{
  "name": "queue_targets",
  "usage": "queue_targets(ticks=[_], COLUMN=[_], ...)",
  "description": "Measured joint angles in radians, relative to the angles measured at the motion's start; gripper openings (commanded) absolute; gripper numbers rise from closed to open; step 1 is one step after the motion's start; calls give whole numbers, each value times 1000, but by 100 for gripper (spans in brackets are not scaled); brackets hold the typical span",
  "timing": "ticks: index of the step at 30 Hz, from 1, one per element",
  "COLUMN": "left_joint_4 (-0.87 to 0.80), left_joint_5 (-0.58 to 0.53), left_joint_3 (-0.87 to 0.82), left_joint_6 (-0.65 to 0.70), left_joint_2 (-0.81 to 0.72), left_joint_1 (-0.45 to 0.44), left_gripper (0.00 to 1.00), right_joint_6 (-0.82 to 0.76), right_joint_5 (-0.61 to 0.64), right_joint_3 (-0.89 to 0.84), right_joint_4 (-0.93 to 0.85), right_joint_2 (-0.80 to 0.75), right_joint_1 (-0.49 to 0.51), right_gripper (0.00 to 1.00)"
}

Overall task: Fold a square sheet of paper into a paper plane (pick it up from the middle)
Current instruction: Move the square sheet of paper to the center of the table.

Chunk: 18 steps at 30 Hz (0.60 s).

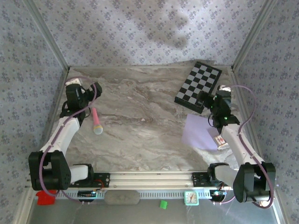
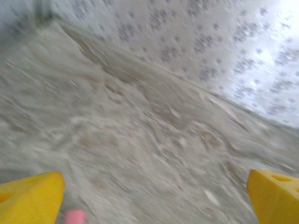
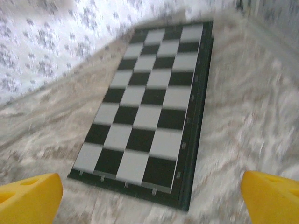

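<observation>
The square sheet of paper (image 1: 198,132), pale lilac, lies flat and unfolded on the marbled table at the right, its right edge hidden under my right arm. My right gripper (image 1: 202,99) hovers beyond the sheet, at the near end of the chequered board (image 1: 198,85). Its yellow fingers (image 3: 29,199) stand wide apart, so the right gripper (image 3: 150,199) is open and holds nothing, with the board (image 3: 148,108) ahead of it. My left gripper (image 1: 96,88) is at the far left, also open and bare (image 2: 152,200), above bare table.
A pink marker (image 1: 96,122) lies by the left arm, and its tip (image 2: 74,217) shows between the left fingers. A small red-and-white card (image 1: 219,141) rests beside the right arm. Patterned walls close in the table on three sides.
</observation>
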Motion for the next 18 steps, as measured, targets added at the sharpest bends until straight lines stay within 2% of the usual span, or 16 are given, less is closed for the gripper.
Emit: queue_targets(ticks=[3, 7, 14, 18], left_joint_4=[-60, -106, -145, -142], left_joint_5=[117, 209, 269, 279], left_joint_3=[2, 2, 0, -15], left_joint_6=[-57, -85, -92, -93], left_joint_2=[3, 19, 36, 43], left_joint_1=[-17, -95, -236, -281], left_gripper=[100, 100, 100, 100], right_joint_6=[68, 134, 222, 259], right_joint_5=[-67, -116, -122, -105], right_joint_3=[-1, -24, -114, -129], right_joint_4=[-111, -192, -251, -253], right_joint_2=[0, 8, 76, 121], right_joint_1=[2, 45, 170, 208], right_gripper=[100, 100, 100, 100])
